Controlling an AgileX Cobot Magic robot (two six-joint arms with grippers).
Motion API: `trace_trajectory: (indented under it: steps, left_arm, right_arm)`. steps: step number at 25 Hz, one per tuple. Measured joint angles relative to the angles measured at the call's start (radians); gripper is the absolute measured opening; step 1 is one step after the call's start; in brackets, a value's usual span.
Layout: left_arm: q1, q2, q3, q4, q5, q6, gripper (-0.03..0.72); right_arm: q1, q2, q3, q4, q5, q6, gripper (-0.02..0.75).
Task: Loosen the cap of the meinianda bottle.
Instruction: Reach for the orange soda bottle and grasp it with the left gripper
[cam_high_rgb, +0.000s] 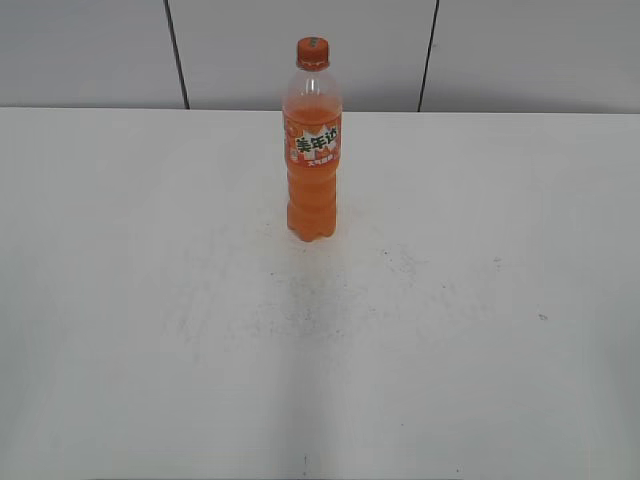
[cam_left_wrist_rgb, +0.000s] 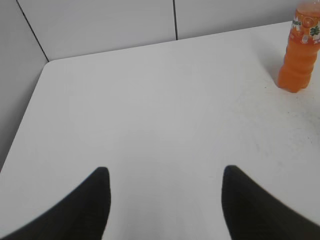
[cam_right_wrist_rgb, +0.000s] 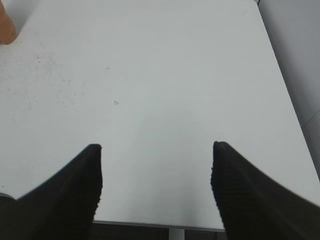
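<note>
The meinianda bottle (cam_high_rgb: 312, 150) stands upright near the far middle of the white table (cam_high_rgb: 150, 300), with its orange cap (cam_high_rgb: 312, 52) on top. Its lower part shows at the top right of the left wrist view (cam_left_wrist_rgb: 299, 55), and its base edge shows at the top left of the right wrist view (cam_right_wrist_rgb: 6, 25). No gripper shows in the exterior view. My left gripper (cam_left_wrist_rgb: 165, 175) is open and empty over the table's left part, far from the bottle. My right gripper (cam_right_wrist_rgb: 156, 150) is open and empty above the table's near right edge.
A grey panelled wall (cam_high_rgb: 100, 50) runs behind the table. Dark specks and scuffs mark the table top (cam_high_rgb: 300, 300) in front of the bottle. The table's left corner (cam_left_wrist_rgb: 47, 62) and right edge (cam_right_wrist_rgb: 280, 75) show in the wrist views.
</note>
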Motion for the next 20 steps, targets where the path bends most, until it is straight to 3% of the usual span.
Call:
trace_trajectory:
  steps: [17,20]
  left_arm:
    - [0.0,0.026,-0.002,0.012,-0.01,0.0,0.435]
    - [0.0,0.078,-0.013,0.012,-0.091,0.0,0.435]
  right_arm:
    - [0.0,0.0,0.0,0.0,0.0,0.0,0.514]
    - [0.0,0.0,0.0,0.0,0.0,0.0,0.514]
